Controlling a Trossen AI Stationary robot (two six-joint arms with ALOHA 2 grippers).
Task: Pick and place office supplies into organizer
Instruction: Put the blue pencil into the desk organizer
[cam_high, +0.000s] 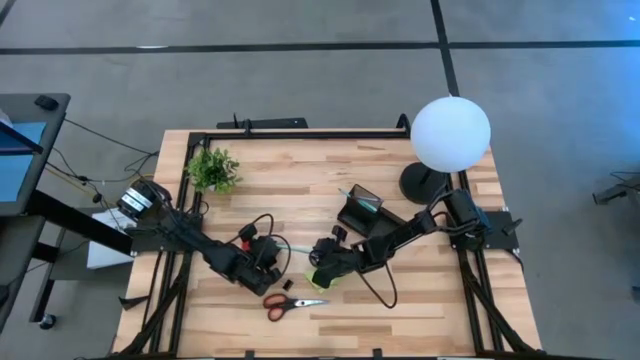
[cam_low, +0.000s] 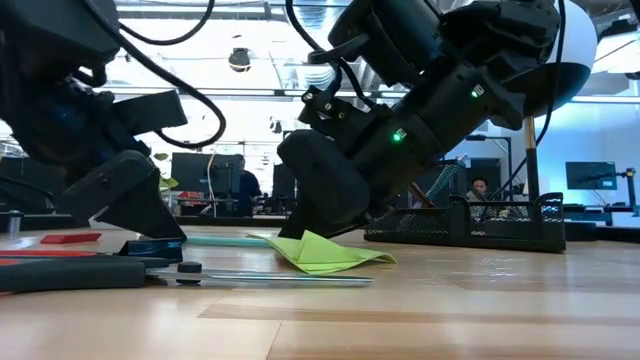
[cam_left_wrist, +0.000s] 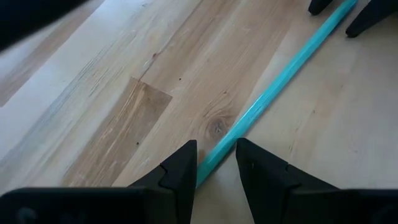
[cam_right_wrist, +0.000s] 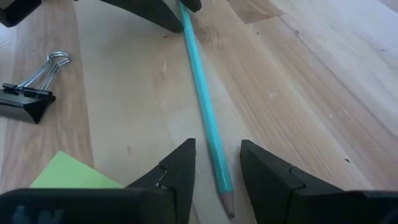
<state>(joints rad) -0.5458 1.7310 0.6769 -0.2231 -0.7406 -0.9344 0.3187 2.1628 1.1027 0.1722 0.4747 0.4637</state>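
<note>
1. Scissors lie nearest (red handles), beside the sticky pad.
2. Both the left gripper and the right gripper straddle the teal pencil, jaws apart, seemingly not pinching.
3. Organizer sits near the lamp.

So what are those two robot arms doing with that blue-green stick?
Both arms are bent low over a thin teal pencil lying flat on the wooden table. The left end effector has its open fingers on either side of one end, and the right end effector straddles the sharpened end. Neither has lifted it. Red-handled scissors and a lime-green sticky-note pad lie nearby, outside the black mesh organizer.
</note>
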